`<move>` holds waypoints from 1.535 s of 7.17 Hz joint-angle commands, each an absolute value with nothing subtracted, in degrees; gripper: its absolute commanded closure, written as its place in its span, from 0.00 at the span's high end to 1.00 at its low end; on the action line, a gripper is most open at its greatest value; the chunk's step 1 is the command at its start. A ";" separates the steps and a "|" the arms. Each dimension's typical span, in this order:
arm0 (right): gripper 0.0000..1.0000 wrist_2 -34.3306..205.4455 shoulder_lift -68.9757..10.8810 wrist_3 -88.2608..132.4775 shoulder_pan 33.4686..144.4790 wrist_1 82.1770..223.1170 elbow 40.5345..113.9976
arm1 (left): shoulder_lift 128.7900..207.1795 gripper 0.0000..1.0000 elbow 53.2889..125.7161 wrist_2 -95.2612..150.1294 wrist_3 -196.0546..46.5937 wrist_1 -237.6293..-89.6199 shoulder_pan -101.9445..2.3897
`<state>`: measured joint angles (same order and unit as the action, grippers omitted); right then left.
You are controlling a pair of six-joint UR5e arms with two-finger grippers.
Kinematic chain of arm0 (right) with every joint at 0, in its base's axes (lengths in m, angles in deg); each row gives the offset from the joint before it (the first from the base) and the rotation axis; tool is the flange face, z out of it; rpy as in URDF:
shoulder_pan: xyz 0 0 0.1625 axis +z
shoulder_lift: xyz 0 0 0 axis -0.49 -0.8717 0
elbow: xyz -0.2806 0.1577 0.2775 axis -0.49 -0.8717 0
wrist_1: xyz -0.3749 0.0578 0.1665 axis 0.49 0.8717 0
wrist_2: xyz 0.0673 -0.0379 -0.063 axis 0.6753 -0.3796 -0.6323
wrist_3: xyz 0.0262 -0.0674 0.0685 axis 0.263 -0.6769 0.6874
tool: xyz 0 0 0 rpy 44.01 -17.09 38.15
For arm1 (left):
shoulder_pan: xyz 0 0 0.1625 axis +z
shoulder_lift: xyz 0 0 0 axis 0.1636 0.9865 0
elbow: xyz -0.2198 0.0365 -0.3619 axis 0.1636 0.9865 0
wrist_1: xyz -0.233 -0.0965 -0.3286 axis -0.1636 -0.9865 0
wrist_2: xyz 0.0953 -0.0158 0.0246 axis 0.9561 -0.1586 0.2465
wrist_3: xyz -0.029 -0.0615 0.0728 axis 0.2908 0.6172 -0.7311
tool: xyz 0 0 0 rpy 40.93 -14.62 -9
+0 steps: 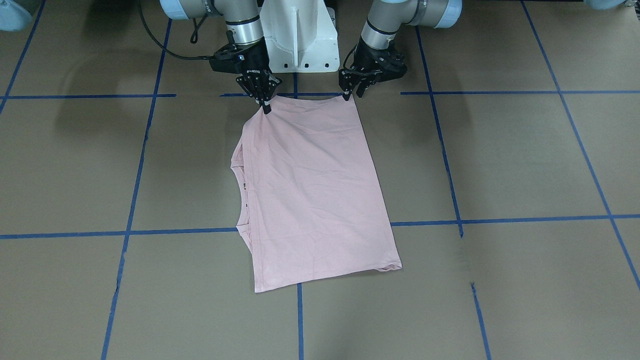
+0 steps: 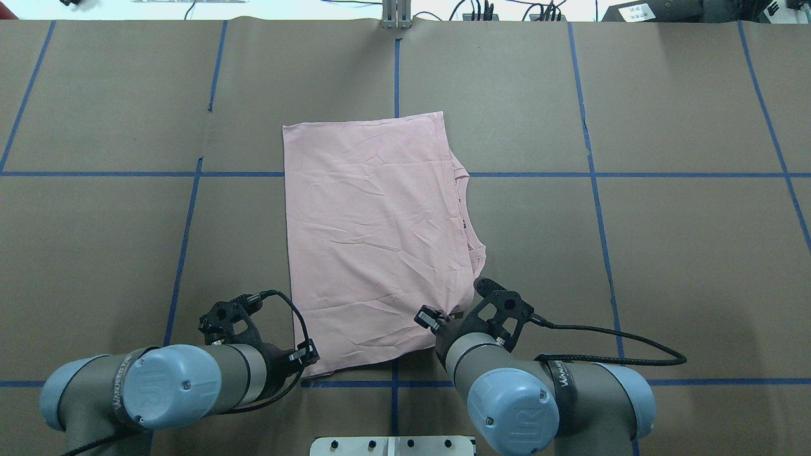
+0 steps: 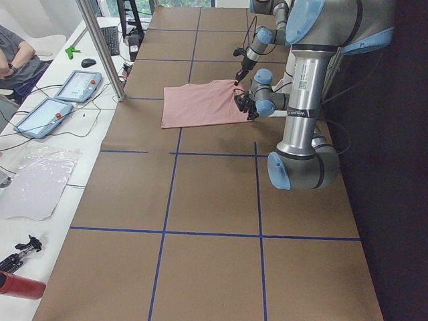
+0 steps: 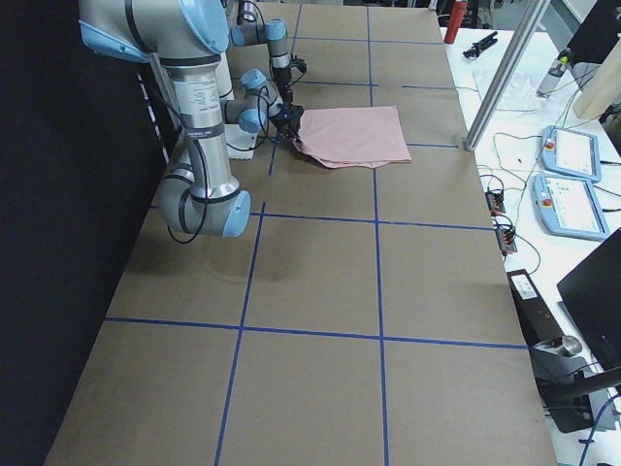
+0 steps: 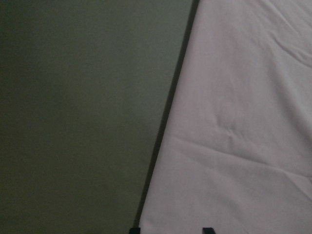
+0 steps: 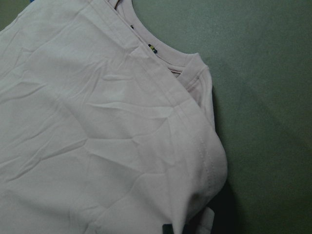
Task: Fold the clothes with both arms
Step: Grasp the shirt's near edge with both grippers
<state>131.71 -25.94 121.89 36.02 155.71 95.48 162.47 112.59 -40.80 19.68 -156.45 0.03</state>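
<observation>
The clothes are one light pink T-shirt [image 1: 310, 190] [image 2: 374, 234], lying folded and flat in the middle of the table with the collar [image 6: 152, 48] toward my right side. My right gripper [image 1: 266, 106] [image 2: 434, 318] is shut on the near collar-side corner, and the fabric bunches up between its fingers in the right wrist view. My left gripper [image 1: 351, 95] [image 2: 308, 354] stands at the other near corner with its fingertips [image 5: 134, 229] apart, astride the flat edge of the shirt [image 5: 234, 122]. The print is hidden.
Blue tape lines [image 1: 300, 320] grid the brown table. The white pedestal base [image 1: 300, 40] stands just behind the shirt's near edge. Beyond the far table edge are a metal post [image 3: 100, 47], control pendants [image 3: 77, 85] and a seated person [image 3: 13, 53].
</observation>
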 commanded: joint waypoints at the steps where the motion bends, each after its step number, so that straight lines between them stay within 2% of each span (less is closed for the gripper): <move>1: 0.00 131.71 -25.95 121.89 36.02 155.70 95.45 | 163.33 0.52 112.35 -40.86 19.70 -155.19 1.50; 2: 0.00 131.71 -25.95 121.89 36.02 155.70 95.45 | 163.42 0.49 112.18 -40.86 19.70 -155.19 1.77; 11: 0.00 131.71 -25.86 121.89 36.02 155.70 95.54 | 165.27 0.49 111.56 -40.77 18.82 -151.67 0.98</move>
<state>131.70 -25.88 121.89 36.02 155.70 95.50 165.28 111.63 -40.84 18.85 -151.75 1.09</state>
